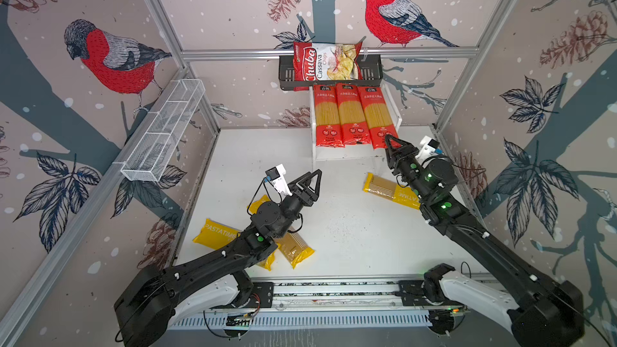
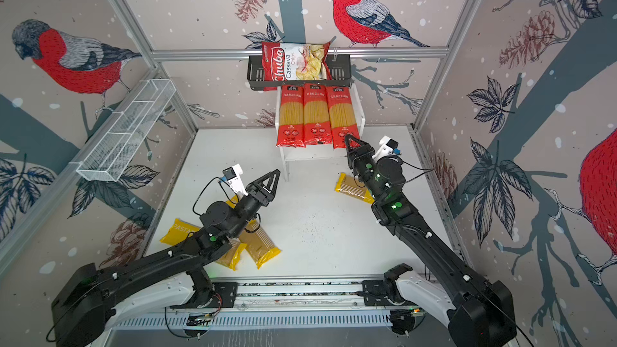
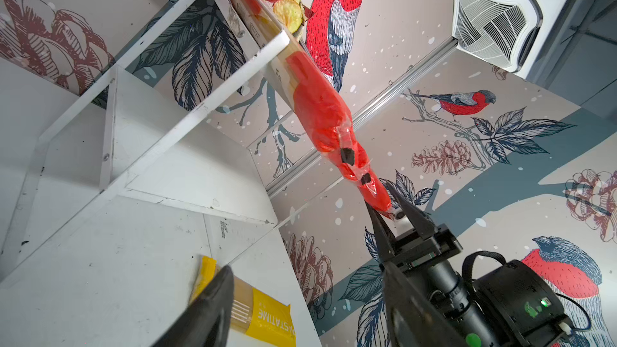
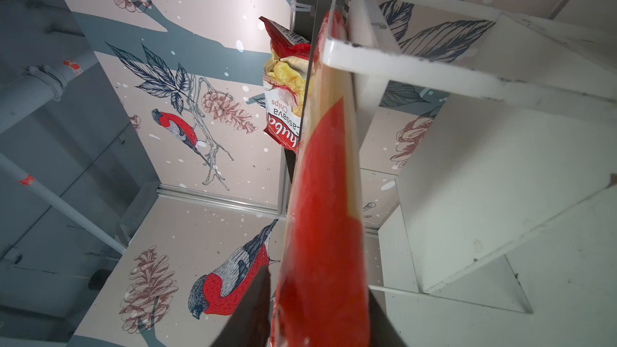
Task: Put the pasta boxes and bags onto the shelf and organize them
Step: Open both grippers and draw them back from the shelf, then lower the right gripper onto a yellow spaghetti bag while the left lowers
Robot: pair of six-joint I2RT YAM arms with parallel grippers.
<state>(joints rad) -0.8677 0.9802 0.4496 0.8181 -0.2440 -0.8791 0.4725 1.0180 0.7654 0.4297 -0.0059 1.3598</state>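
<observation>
Shelf — right gripper seemingly clamps red pack, per wrist view; left gripper spread.

A crinkly red-and-white Chuba Cassava Chips bag stands in a black perforated metal wall basket, which hangs from a silver aluminium rail on the back wall. A long white wire mesh basket hangs on the side wall at the left of both top views. Wallpaper printed with red-breasted birds, pine cones and dark leaves covers the walls. The white counter is scuffed and speckled. The left wrist view shows a square white ceiling air vent.
</observation>
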